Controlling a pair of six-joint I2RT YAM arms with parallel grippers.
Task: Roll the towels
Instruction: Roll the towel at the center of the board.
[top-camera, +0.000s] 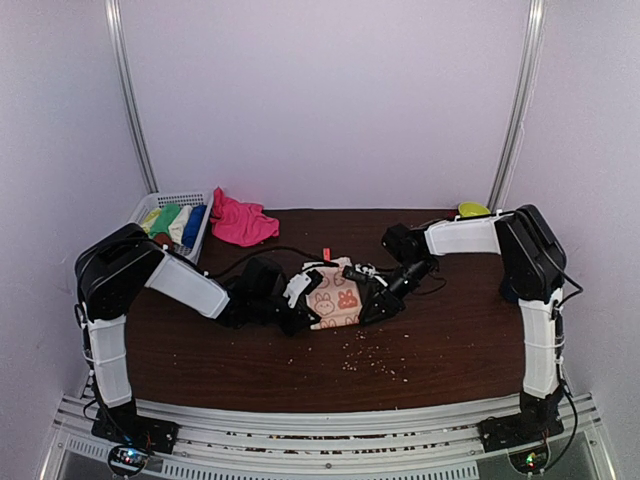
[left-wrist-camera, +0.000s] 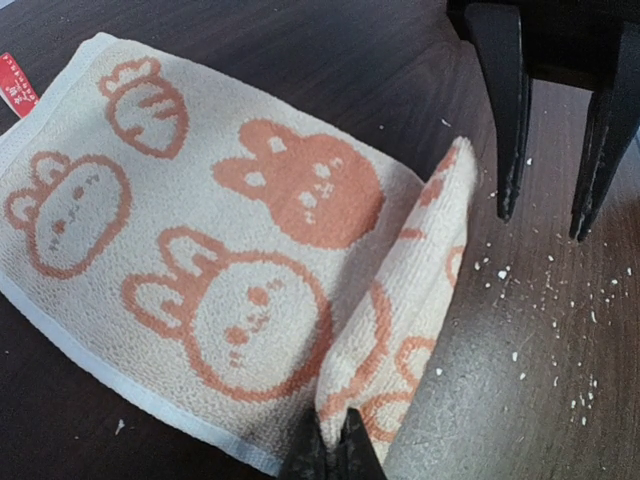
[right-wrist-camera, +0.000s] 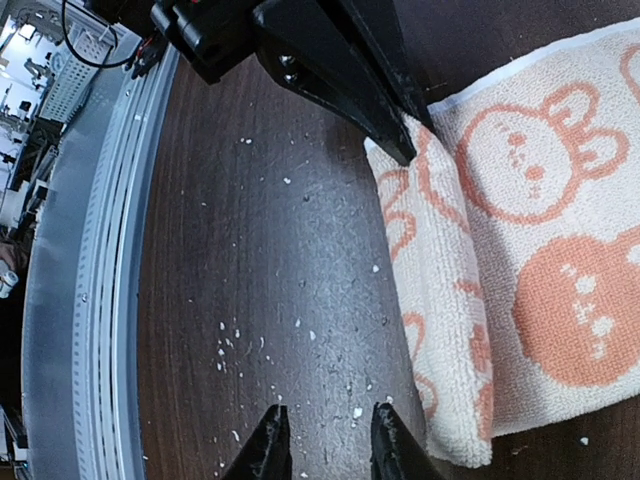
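Well, the towel (left-wrist-camera: 250, 250) looks soft and floppy. Left gripper (left-wrist-camera: 330, 455) pinches its folded edge; right gripper (right-wrist-camera: 330, 445) gapes empty beside it, best placed on that fold.

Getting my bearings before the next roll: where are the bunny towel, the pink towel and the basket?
bunny towel (left-wrist-camera: 290, 185): left wrist view, on a rabbit's face in the flat part.
pink towel (top-camera: 240, 222): top view, middle of the heap.
basket (top-camera: 172, 196): top view, back rim.

peach bunny towel (top-camera: 336, 297) flat on table (top-camera: 450, 340), near edge rolled over once, pink towel (top-camera: 241, 222) crumpled back left
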